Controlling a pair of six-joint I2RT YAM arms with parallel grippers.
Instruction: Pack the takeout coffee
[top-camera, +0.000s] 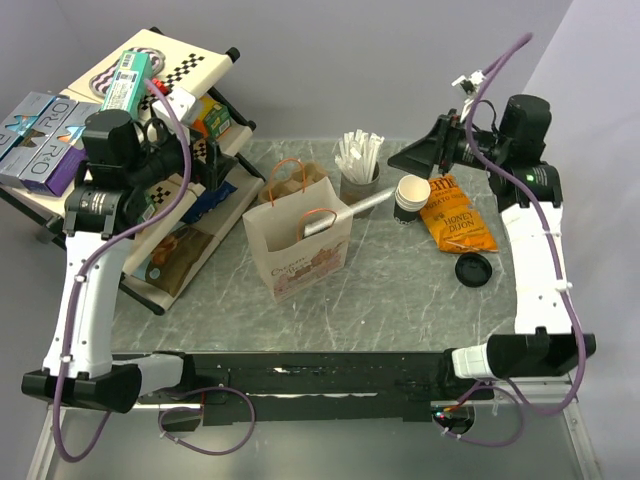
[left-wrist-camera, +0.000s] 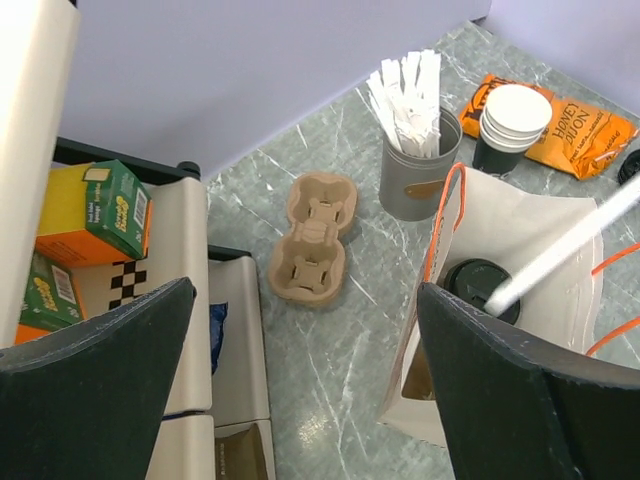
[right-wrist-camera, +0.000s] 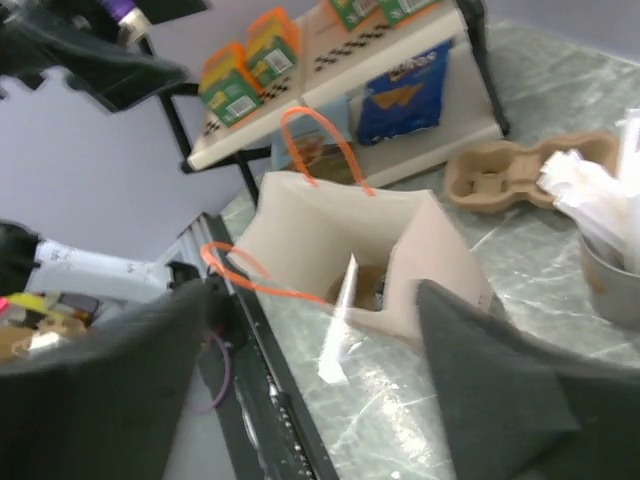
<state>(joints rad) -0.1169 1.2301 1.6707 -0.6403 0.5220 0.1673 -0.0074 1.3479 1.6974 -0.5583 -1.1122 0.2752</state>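
The takeout coffee (left-wrist-camera: 476, 287), a dark cup with a round black top, stands inside the tan paper bag (top-camera: 298, 245), whose orange handles are up. A long white wrapped straw (top-camera: 350, 210) leans out of the bag's mouth toward the back right, its lower end by the cup's top. My left gripper (left-wrist-camera: 300, 400) hangs open high over the table left of the bag, beside the shelf. My right gripper (right-wrist-camera: 310, 400) is open above the back right, its fingers (right-wrist-camera: 510, 400) wide apart and holding nothing; the straw (right-wrist-camera: 340, 320) points up at it.
A tilted shelf rack (top-camera: 175, 130) with boxes fills the left. A pulp cup carrier (left-wrist-camera: 312, 240) lies behind the bag. A grey tin of straws (top-camera: 358, 178), a stack of white cups (top-camera: 412, 195), an orange chips bag (top-camera: 458, 215) and a loose black lid (top-camera: 472, 269) sit at the right.
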